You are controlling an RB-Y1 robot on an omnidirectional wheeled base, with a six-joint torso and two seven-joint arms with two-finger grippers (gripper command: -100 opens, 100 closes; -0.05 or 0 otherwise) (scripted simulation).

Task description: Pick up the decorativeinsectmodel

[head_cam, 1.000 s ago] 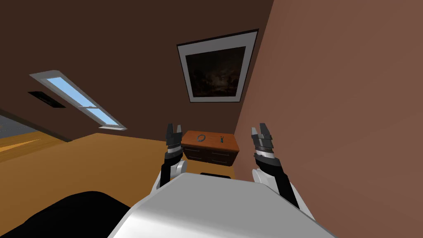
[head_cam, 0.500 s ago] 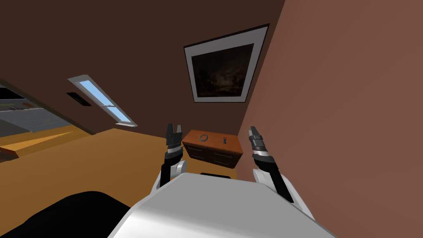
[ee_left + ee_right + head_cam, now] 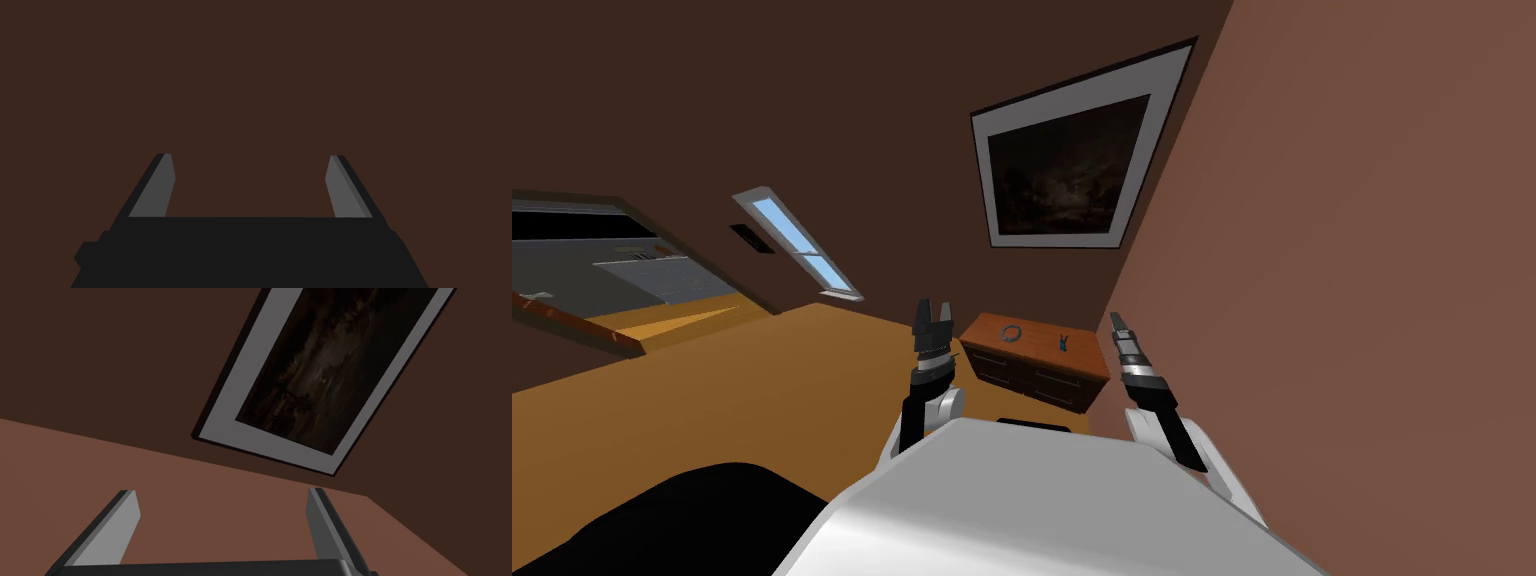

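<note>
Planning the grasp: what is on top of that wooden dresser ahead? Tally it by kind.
Grey ring-shaped item: 1
Small dark, teal-tinged insect model: 1
Total: 2, lying apart on the dresser top.

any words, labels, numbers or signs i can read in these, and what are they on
There are none to read.
The framed picture has a dark image and a plain grey border, with no caption.
The wooden dresser has no label. The ring-shaped thing and the insect model on it are too small to tell.
The left gripper and the right gripper have no markings.
</note>
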